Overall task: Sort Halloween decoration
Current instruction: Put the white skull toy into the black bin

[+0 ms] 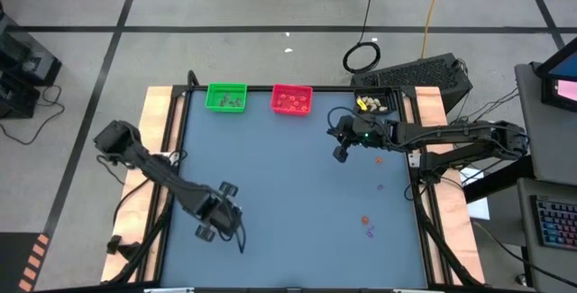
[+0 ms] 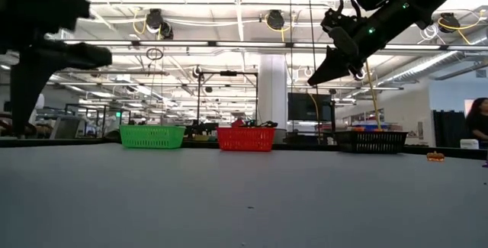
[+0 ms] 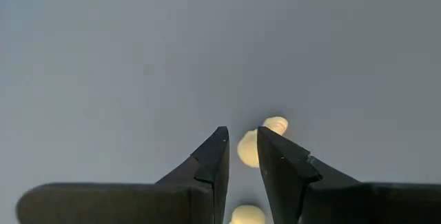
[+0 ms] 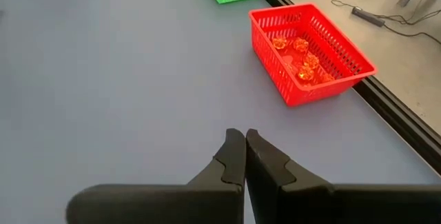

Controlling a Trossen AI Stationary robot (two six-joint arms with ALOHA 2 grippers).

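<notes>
Tiny trinkets lie on the blue table near its right side: an orange one [image 1: 379, 159], a purple one [image 1: 380, 186], and an orange [image 1: 365, 220] and purple pair [image 1: 370, 232] nearer the front. Several orange trinkets [image 4: 301, 58] sit in the red tray [image 4: 272, 58]. My right gripper [image 1: 341, 155] [image 4: 244, 136] hangs shut above the table, right of the red tray; nothing shows between its fingers. My left gripper [image 1: 209, 230] [image 3: 241, 136] points down over pale yellowish pieces on the table at the near left, with its fingertips slightly apart.
Three trays stand along the far edge: green [image 1: 225, 96], red [image 1: 291, 99] and black [image 1: 374, 104], the black one holding yellowish pieces. The middle of the table is bare. Wooden rails border the left and right sides. A person stands far off at the right [image 2: 479, 122].
</notes>
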